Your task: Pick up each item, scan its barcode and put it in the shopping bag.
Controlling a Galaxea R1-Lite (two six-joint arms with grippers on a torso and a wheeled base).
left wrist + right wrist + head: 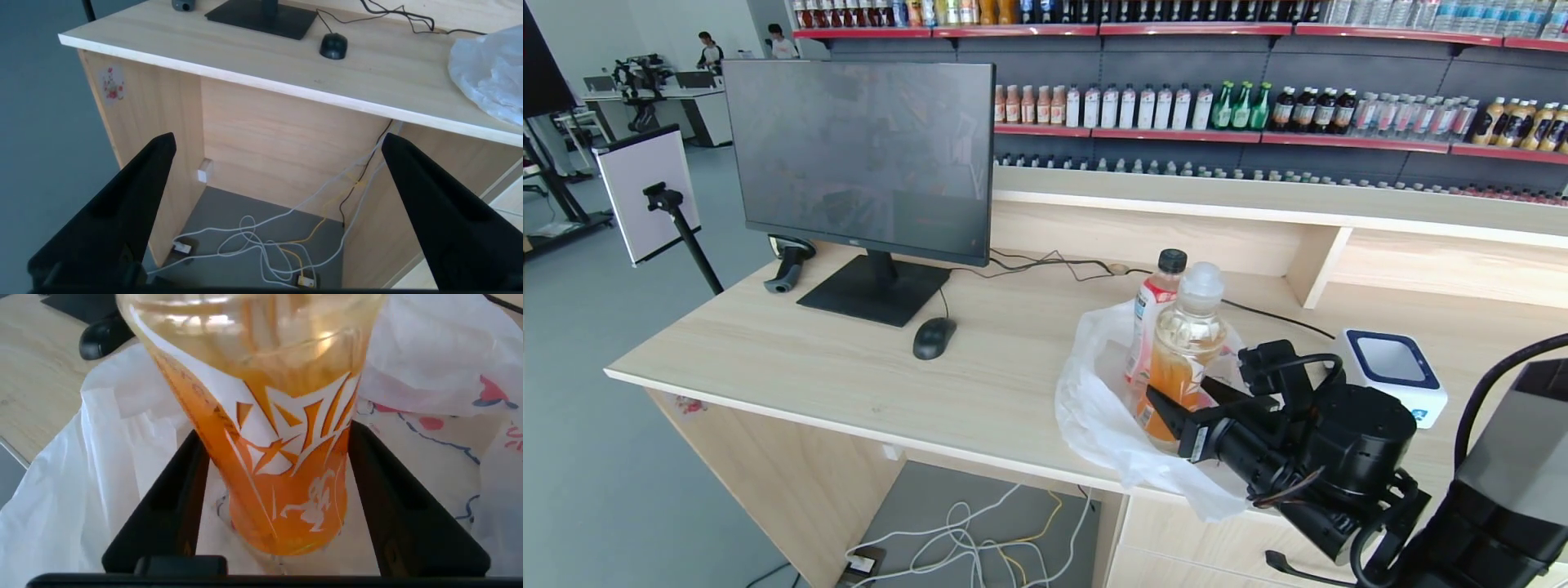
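My right gripper (1180,392) is opening around the low part of the orange-label bottle (1184,343). In the right wrist view its two black fingers (167,506) stand on both sides of the bottle, with some space between them and it. The bottle has a clear cap and pale yellow drink above the orange label. It stands almost upright inside the shopping bag (1094,408), a thin white plastic bag that lies open and crumpled at the near edge of the counter (849,367).

The bag holds one more thing - a second bottle (1156,306) with a black cap and a reddish label. It stands just behind the orange-label bottle, on its far left side, and looks to touch it.

To the right of the bag, near it but apart, the white barcode scanner (1392,371) sits on the counter with its dark window facing up.

My left gripper (278,139) is wide open and holds nothing. It hangs in front of the counter, above the level of its top, and looks into the open space under it - there some loose cables (253,237) lie on the floor.

Farther left on the counter are a mouse (934,336), a monitor (866,155) and a handheld scanner (786,265). Shelves of drinks (1258,106) fill the far wall.
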